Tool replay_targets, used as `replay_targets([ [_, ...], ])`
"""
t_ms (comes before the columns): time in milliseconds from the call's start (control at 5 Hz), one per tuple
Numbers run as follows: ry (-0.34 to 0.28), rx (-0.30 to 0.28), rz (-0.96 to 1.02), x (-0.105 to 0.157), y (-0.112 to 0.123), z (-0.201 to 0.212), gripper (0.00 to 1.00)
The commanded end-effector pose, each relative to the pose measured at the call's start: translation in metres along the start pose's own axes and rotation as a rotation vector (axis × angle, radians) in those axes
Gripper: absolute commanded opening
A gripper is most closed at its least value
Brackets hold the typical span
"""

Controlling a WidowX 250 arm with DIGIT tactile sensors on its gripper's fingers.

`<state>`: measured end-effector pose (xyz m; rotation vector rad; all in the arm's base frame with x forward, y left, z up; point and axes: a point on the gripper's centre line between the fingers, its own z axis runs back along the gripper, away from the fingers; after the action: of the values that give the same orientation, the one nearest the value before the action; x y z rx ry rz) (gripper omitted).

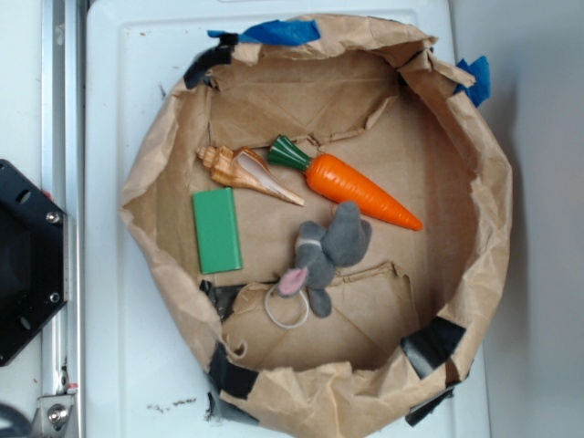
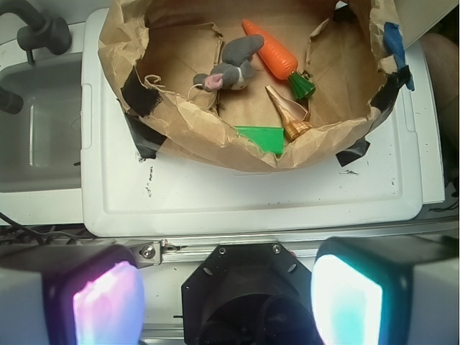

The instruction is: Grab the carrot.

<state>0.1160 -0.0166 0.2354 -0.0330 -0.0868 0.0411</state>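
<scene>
A crumpled brown paper bag basin (image 1: 155,155) on the white tabletop (image 1: 128,365) holds 4 things: the glossy orange toy carrot (image 1: 360,190) at centre, a tan spiral seashell (image 1: 248,172), a green flat block (image 1: 217,231), and a grey plush mouse (image 1: 327,251). Open floor lies lower right. The claw (image 2: 226,298) gapes wide, empty, outside the rim.

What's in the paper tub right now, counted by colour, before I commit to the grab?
Orange: 1, carrot
Tan: 1, seashell
Green: 1, flat block
Grey: 1, plush mouse
Total: 4
</scene>
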Motion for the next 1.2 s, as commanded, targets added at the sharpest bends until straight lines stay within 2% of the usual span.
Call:
replay_targets([
  [0, 0.000, 0.000, 0.000, 0.000, 0.000, 0.000, 1.00],
  [200, -0.048, 0.068, -0.032, 0.050, 0.014, -0.007, 1.00],
  [600, -0.046, -0.013, -0.361, 0.127, 0.020, -0.036, 1.00],
  [800, -0.008, -0.070, -0.418, 0.147, 0.029, -0.066, 1.00],
  [1000, 0.014, -0.065, -0.487, 0.148, 0.038, -0.102, 1.00],
])
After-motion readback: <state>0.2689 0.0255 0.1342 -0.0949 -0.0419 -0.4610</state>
